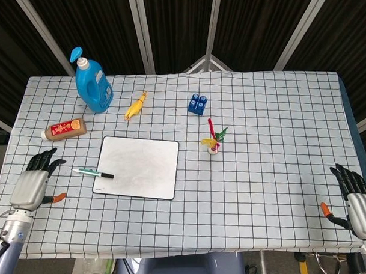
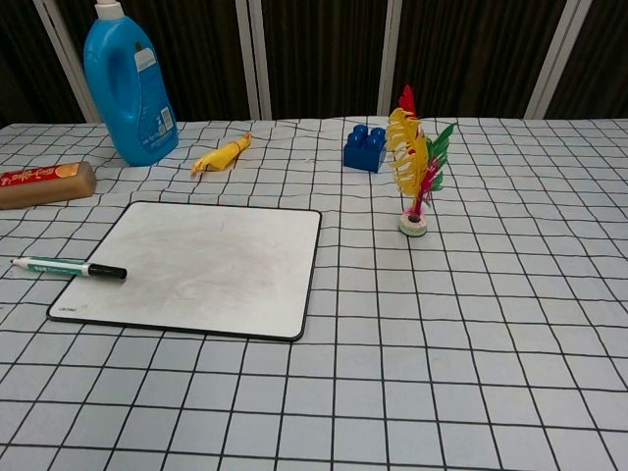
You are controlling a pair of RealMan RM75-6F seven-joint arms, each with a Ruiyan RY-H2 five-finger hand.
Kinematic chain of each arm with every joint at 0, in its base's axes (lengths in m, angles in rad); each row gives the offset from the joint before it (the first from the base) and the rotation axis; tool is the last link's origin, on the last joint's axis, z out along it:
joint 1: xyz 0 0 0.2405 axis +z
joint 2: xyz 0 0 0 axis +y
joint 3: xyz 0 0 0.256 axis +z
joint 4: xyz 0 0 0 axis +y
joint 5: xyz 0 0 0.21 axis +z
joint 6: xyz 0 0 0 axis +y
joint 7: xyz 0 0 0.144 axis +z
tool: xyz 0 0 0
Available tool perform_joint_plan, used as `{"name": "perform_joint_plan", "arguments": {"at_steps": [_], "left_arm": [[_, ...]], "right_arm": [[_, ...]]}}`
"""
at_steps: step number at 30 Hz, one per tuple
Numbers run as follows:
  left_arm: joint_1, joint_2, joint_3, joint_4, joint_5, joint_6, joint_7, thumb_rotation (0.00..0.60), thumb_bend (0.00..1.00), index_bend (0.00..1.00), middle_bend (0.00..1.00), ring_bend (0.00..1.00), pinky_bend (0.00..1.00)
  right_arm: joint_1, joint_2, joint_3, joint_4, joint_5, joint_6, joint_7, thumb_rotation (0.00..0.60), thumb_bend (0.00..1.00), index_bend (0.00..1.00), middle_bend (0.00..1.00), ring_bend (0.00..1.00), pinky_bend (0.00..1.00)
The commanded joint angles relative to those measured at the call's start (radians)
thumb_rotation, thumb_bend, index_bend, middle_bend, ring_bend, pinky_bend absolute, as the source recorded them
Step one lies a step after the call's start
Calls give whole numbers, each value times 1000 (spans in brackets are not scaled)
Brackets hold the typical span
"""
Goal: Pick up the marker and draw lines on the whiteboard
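The marker (image 1: 92,172) lies flat across the left edge of the whiteboard (image 1: 139,167): its black capped end rests on the board surface and its green-and-white barrel runs off onto the checked tablecloth (image 1: 267,140). Its long axis is close to parallel with the near edge of the whiteboard, tilted slightly, cap pointing toward the board's middle and tail pointing away to the board's left. In the chest view the marker (image 2: 68,266) shows the same lie, cap on the whiteboard (image 2: 201,264), tail out over the cloth. My left hand (image 1: 34,185) is over the cloth to the left of the whiteboard, near the marker's tail but apart from it, fingers spread and extended, holding nothing. My right hand (image 1: 355,201) is well apart from the whiteboard, at the cloth's near right corner, fingers likewise apart and empty. Beyond the whiteboard: a brown bottle (image 1: 64,129) lying on its side to its far left, a blue detergent bottle (image 1: 92,82) upright farther back, a yellow toy (image 1: 135,106), a blue block (image 1: 197,104), and a feathered shuttlecock (image 1: 212,141) just right of the board.
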Motion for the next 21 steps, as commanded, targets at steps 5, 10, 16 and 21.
{"name": "perform_joint_plan", "arguments": {"at_steps": [5,10,16,21], "left_arm": [[-123,-109,-36,139,-124,-150,124,600,305,431,5,0,0],[-164,-174,-36,213,-174,-201,163,600,317,440,8,0,0],[-196,-234,-32,285,-208,-232,186,600,339,440,11,0,0],[-216,-274,-31,328,-218,-245,185,600,368,438,14,0,0]], "right_arm": [[1,2,3,0,7,-3,9,600,354,0,0,0,0],[3,3,5,-2,10,-8,12,600,354,0,0,0,0],[7,6,8,-6,16,-15,14,600,354,0,0,0,0],[9,9,10,-10,21,-21,15,600,354,0,0,0,0]]}}
